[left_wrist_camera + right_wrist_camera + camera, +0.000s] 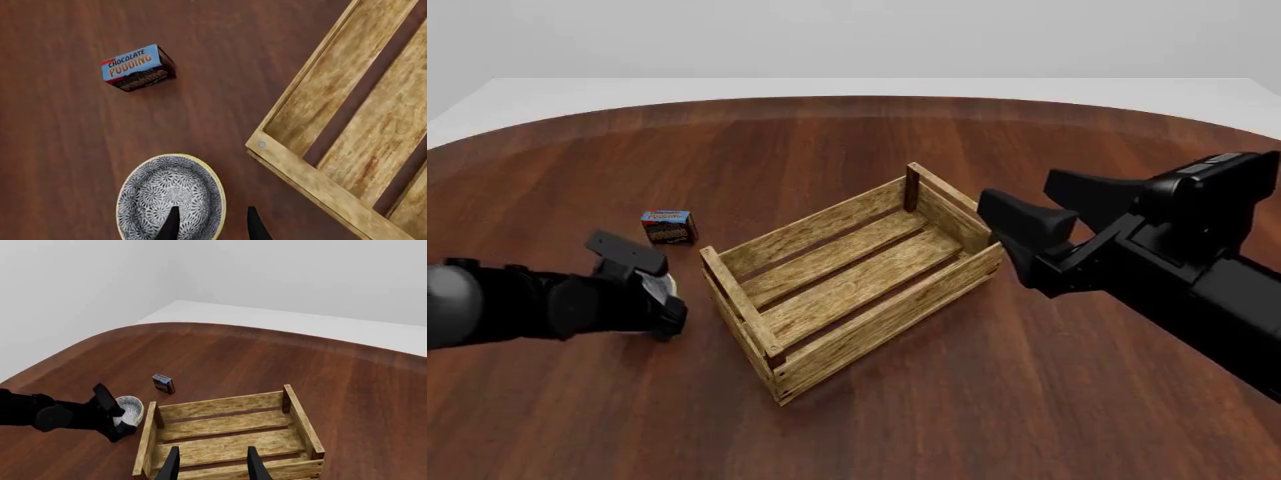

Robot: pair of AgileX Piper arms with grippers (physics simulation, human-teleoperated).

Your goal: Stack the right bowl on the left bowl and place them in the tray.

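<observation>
Where grey wall point(80, 295) ends, brown wood table point(1068, 400) bears tray point(854, 285).

Layout on the table

The tray point(854, 280) is set centrally; the bowl point(171, 198) is placed just left of it, the chocolate pudding box point(669, 226) behind the bowl.

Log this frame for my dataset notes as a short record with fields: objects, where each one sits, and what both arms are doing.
bowl: one patterned bowl visible, on the table beside the crate's left end
tray: wooden slatted crate, nothing inside it
other item: chocolate pudding box, on the table beyond the bowl
left gripper: at the bowl, jaws straddling its rim, apart
right gripper: raised over the crate's right end, jaws apart, holding nothing
second bowl: not seen in any view
</observation>
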